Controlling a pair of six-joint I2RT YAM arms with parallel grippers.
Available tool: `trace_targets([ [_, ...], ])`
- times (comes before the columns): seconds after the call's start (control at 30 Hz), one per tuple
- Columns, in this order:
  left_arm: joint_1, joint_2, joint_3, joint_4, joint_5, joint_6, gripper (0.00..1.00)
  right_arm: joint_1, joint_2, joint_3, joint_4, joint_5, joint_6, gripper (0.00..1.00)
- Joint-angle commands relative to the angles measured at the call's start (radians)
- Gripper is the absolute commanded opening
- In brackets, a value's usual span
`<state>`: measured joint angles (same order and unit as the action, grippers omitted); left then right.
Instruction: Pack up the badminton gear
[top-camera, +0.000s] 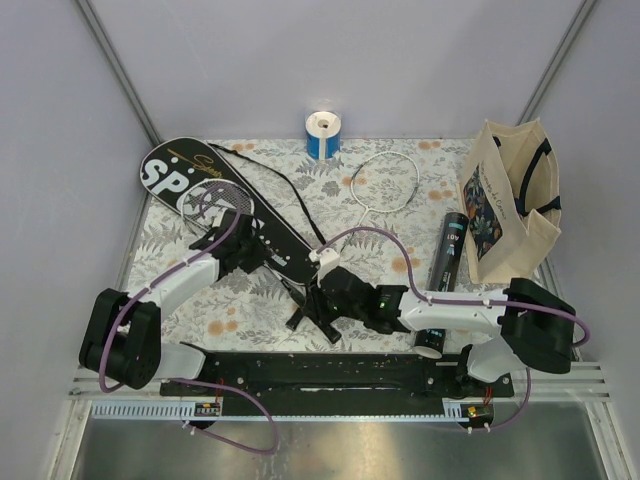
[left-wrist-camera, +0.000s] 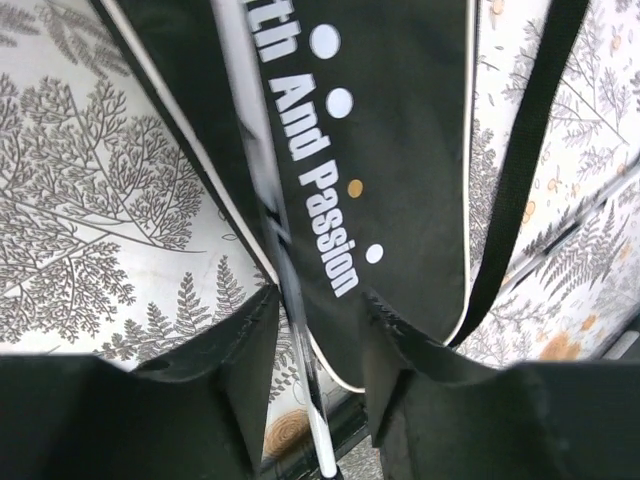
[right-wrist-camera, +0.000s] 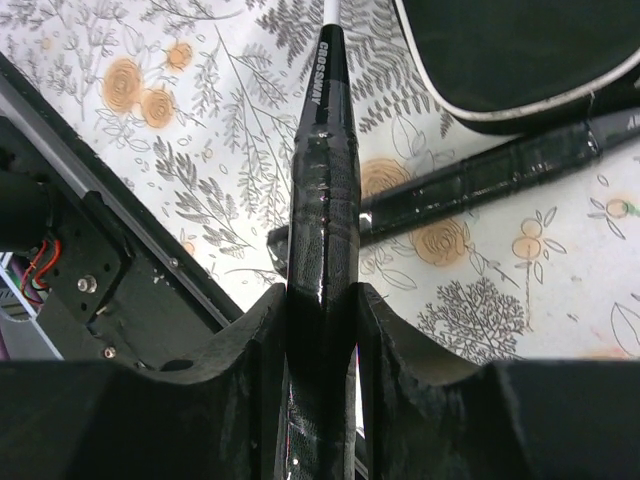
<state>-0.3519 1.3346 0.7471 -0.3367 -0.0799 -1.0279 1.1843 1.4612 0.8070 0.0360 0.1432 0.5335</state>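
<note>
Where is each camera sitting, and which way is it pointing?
Top: above and behind the arms, looking down on the table; left arm, right arm and their bases show.
Left wrist: on the left arm, looking past its fingers at the cover and a racket shaft between them.
Right wrist: on the right arm, looking past its fingers along the handle they clamp.
Shared: the cover shows in all three.
</note>
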Motion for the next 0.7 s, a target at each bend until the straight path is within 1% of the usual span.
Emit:
trace_targets([
  [0.0, 0.005, -0.029, -0.044, 0.059, 0.006, -0.014, 0.25, 0.012, -0.061, -0.044, 0.108, 0.001, 0.049, 0.23],
  [0.03, 0.007, -0.037, -0.051, 0.062, 0.009, -0.014, 0.15, 0.012, -0.068, -0.06, 0.135, -0.026, 0.059, 0.27],
  [0.07, 0.005, -0.046, -0.055, 0.064, 0.015, -0.011, 0.01, 0.012, -0.073, -0.074, 0.155, -0.048, 0.074, 0.31],
  [0.17, 0.007, -0.064, -0.063, 0.07, 0.049, -0.006, 0.0, 0.012, -0.088, -0.089, 0.195, -0.091, 0.098, 0.43],
  [0.23, 0.005, -0.077, -0.078, 0.088, 0.075, -0.012, 0.0, 0.012, -0.094, -0.088, 0.219, -0.108, 0.089, 0.54],
  [0.3, 0.007, -0.094, -0.103, 0.116, 0.136, -0.029, 0.0, 0.011, -0.093, -0.086, 0.225, -0.111, 0.089, 0.67],
  [0.37, 0.005, -0.112, -0.129, 0.143, 0.176, -0.055, 0.0, 0.002, -0.085, -0.094, 0.26, -0.125, 0.101, 0.73],
  [0.5, 0.005, -0.176, -0.175, 0.194, 0.242, -0.089, 0.0, -0.035, -0.033, -0.089, 0.318, -0.204, 0.154, 0.73],
  [0.67, 0.004, -0.296, -0.224, 0.244, 0.284, -0.115, 0.0, -0.095, 0.05, -0.117, 0.47, -0.35, 0.249, 0.66],
])
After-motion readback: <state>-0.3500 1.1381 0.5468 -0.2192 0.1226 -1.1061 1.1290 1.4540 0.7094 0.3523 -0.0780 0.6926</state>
